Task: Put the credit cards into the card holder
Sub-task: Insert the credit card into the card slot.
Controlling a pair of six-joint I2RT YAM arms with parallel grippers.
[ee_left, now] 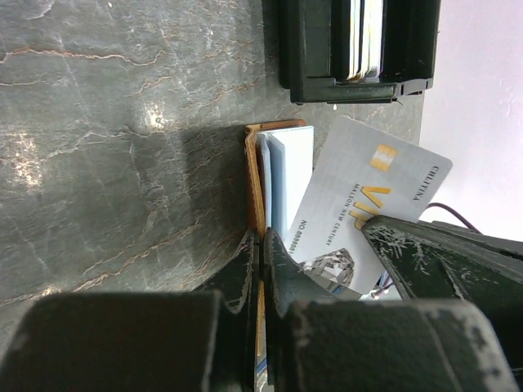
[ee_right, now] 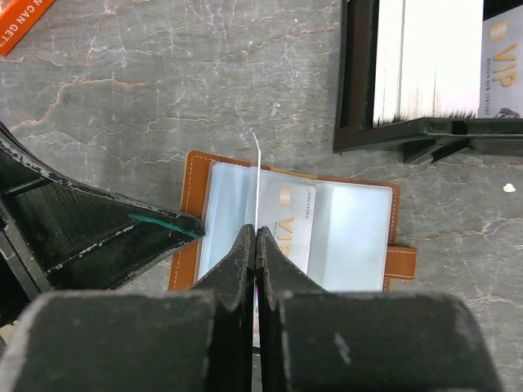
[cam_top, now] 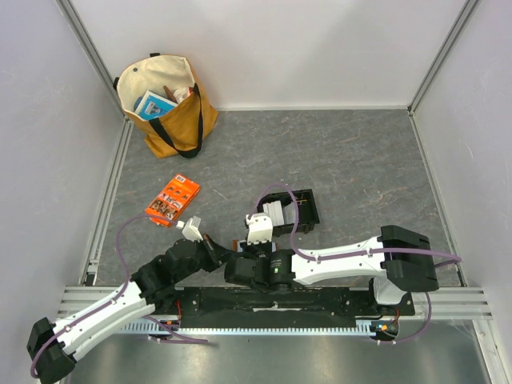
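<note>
Insertion is the step in hand: the right gripper (ee_right: 256, 235), clamped on one credit card (ee_right: 257, 171) held edge-on, hangs over the open card holder (ee_right: 191, 188). The left gripper (ee_left: 261, 245) pinches the holder's cover edge at 9 o'clock. It would go best with the card tilted flatter, its leading edge aimed at an empty sleeve, then slid in while the left pins the cover.

Count: one held card, one pocketed card (ee_right: 292, 224), one uncountable stack (ee_right: 425, 65) in one black tray (ee_right: 351, 90) at 1 o'clock, one holder, one orange packet (cam_top: 172, 200), one tote bag (cam_top: 180, 120).
</note>
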